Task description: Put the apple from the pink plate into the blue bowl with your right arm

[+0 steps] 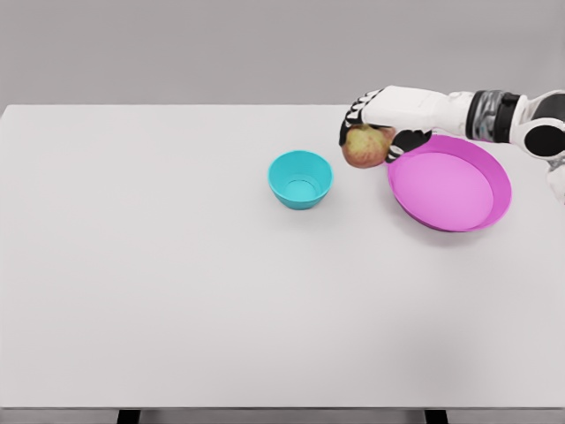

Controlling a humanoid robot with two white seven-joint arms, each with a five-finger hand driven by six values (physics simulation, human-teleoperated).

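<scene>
Plain white worktop [177, 291] up front, nothing blocking between the blue bowl [300, 179] and the pink plate [450, 185] to its right. The apple [363, 147] is roundish, so I can't call a long axis. My right robot hand [375, 128] reaches leftward, fingers clamped on the apple, held between bowl and plate.

Table top [177, 291]: smooth, matt, pale grey. Blue bowl [300, 179] and pink plate [459, 190]: smooth, plastic-looking, soft sheen. Apple [364, 147]: mottled, dull skin.
</scene>
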